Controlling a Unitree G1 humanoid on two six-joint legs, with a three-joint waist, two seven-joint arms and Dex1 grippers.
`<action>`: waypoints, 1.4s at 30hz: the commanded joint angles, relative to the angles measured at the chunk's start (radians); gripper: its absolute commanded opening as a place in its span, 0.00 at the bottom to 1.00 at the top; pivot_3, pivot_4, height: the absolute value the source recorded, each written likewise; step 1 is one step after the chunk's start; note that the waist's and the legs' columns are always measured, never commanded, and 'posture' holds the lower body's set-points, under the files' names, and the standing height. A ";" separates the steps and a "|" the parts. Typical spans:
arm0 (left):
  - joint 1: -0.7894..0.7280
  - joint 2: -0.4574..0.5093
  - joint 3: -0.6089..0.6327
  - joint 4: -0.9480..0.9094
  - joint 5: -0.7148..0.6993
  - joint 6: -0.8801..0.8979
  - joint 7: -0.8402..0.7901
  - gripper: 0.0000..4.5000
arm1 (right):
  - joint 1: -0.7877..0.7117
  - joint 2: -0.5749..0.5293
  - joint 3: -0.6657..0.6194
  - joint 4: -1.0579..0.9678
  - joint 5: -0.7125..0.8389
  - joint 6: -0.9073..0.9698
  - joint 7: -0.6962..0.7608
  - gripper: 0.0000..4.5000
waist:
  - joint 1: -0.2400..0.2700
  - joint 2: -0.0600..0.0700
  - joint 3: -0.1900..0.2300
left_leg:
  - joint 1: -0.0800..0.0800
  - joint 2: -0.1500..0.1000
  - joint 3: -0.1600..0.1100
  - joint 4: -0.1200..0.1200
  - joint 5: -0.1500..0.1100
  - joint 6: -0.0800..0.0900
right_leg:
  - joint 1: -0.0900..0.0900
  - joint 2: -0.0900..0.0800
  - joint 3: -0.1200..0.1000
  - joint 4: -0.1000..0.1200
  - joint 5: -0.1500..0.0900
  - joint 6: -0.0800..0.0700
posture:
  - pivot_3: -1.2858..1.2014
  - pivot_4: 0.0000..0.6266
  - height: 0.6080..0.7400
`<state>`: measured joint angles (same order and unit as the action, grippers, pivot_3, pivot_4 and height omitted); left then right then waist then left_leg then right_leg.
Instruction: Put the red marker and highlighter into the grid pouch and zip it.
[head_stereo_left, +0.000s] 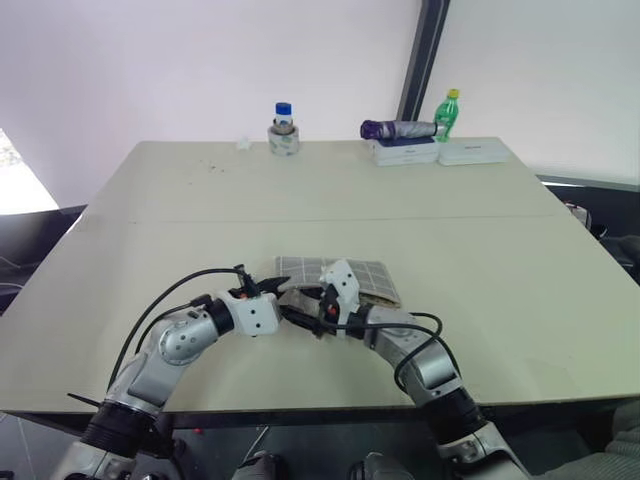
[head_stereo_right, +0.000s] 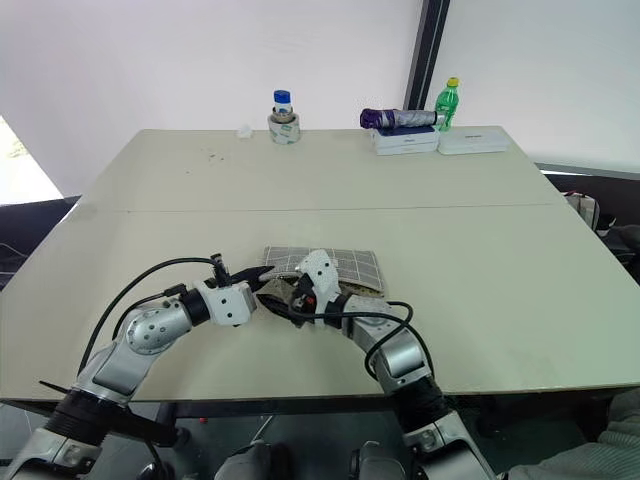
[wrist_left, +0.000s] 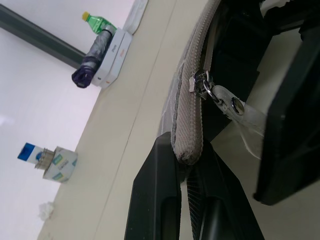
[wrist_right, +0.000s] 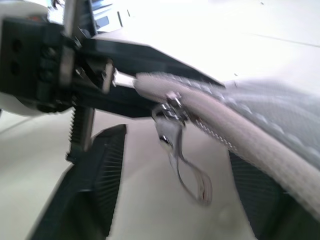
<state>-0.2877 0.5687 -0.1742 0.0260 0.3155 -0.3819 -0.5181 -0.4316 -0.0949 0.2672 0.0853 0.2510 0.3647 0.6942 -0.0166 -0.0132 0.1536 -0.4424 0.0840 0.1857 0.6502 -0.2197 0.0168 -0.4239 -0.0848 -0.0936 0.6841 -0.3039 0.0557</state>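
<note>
Just now, grid pouch end clamped in closed left gripper, right gripper half-open astride zipper pull.

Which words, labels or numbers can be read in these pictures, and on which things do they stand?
None can be read.
White box: small marks, too small to read.
Blue-capped jar: printed label, blurred.
Green bottle: label unreadable.
Grid pouch: no text visible.

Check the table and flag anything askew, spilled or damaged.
Nothing looks spilled or damaged. The grid pouch is held up at a tilt near the table's front edge, its zipper end pinched by the left gripper. At the far edge, a purple folding umbrella lies on its side atop a white box.
</note>
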 joint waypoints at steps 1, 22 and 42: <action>-0.001 0.002 0.016 -0.044 -0.009 -0.004 0.014 0.00 | 0.004 -0.006 0.005 -0.030 0.011 -0.002 0.025 0.31 | 0.000 0.000 0.000 | 0.000 0.000 0.000 0.000 0.000 0.000 | 0.000 0.000 0.000 0.000 0.000 0.000 | 0.52 0.24 1.00; 0.044 0.066 0.061 0.057 -0.010 -0.063 0.064 0.00 | 0.104 -0.355 -0.129 -0.134 0.071 0.061 0.187 0.01 | 0.002 0.000 0.000 | 0.000 -0.001 0.000 0.000 -0.001 0.001 | 0.000 -0.002 0.000 0.000 0.000 0.000 | 0.52 0.24 1.00; 0.066 0.033 0.105 0.163 -0.274 -0.020 -0.041 0.48 | 0.138 -0.513 -0.251 -0.041 0.104 -0.037 0.273 0.21 | 0.002 0.000 0.000 | 0.000 -0.001 0.000 0.000 -0.001 0.001 | 0.000 -0.002 0.000 0.000 0.000 0.000 | 0.52 0.24 1.00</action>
<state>-0.2256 0.6156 -0.1023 0.2298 0.1167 -0.4323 -0.5531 -0.2838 -0.6086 0.0509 0.0739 0.3292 0.3489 0.9601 -0.0144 -0.0132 0.1537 -0.4421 0.0832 0.1858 0.6504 -0.2204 0.0181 -0.4237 -0.0870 -0.0936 0.6838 -0.3039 0.0557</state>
